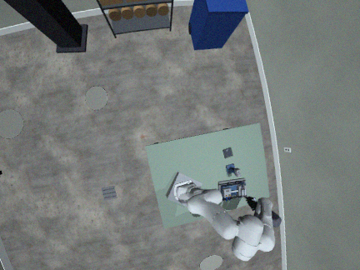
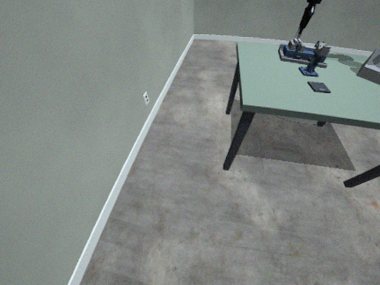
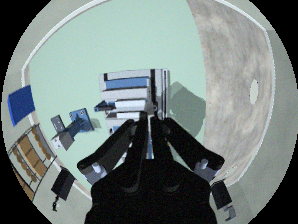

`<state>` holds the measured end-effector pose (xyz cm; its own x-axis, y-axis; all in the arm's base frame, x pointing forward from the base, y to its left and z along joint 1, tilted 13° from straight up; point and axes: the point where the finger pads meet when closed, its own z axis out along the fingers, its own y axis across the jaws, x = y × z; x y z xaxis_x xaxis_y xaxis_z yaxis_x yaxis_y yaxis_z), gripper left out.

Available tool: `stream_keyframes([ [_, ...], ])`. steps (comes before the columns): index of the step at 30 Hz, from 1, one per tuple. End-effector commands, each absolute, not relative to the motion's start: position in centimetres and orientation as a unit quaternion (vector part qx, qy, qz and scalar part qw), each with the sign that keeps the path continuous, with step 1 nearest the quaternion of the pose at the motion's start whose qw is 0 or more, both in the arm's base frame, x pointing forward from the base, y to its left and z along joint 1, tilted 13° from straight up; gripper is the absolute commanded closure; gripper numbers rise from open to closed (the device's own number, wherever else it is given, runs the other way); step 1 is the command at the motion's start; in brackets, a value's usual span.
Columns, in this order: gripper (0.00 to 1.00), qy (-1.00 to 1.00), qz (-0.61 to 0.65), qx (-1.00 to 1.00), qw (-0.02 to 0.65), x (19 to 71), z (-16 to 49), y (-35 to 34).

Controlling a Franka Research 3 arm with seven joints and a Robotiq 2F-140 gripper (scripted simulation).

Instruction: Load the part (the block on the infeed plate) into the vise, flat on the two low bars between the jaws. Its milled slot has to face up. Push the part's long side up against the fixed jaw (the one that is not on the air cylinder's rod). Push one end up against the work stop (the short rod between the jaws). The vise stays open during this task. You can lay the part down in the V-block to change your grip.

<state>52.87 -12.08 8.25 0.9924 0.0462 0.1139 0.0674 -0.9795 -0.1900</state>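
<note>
The vise stands near the table's right front edge; it also shows in the exterior view and in the wrist view. A pale block, likely the part, lies between its jaws; its slot and its contact with the stop are too small to tell. The dark infeed plate looks bare, also in the exterior view. My gripper is shut with nothing between the fingers. It hangs just above the vise's near end.
The blue V-block stands between the plate and the vise. The arm's base sits on the table's left part. A wall runs close along the table's right side. A blue cabinet and a shelf stand far off.
</note>
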Motion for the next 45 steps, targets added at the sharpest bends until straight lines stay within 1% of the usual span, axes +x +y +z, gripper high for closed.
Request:
stream_keyframes([
  [1, 1.00, -0.026, -0.055, -0.993, 0.098, 52.9, 8.3, -11.8],
  [45, 1.00, -0.026, -0.055, -0.993, 0.098, 52.9, 8.5, -10.7],
])
